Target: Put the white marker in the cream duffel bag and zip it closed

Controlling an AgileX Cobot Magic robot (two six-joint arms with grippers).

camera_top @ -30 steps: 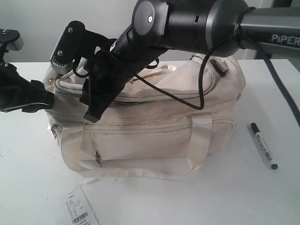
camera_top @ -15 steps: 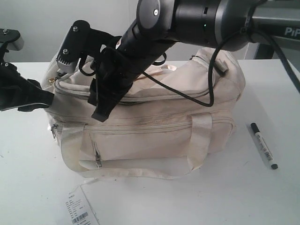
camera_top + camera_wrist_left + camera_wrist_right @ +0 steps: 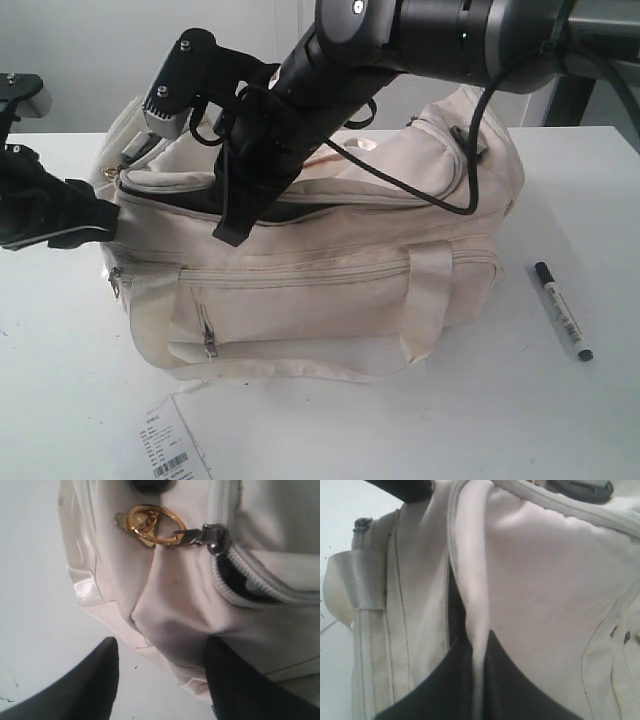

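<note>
The cream duffel bag stands in the middle of the white table, its top zip partly apart with dark lining showing. My right gripper reaches across to the bag's left top. It is shut on a fold of the bag's cream fabric beside the opening. My left gripper is at the bag's left end, open, with the end corner of the bag against one finger. The white marker lies alone on the table to the right of the bag.
A gold charm hangs from the grey zip pull at the bag's left end. A white paper barcode tag lies at the table's front edge. The right arm and its cable span the bag's top.
My right gripper has shut on the bag's top fabric and lifted it, so the zip gap now shows dark lining. The left gripper and the marker have stayed put.
</note>
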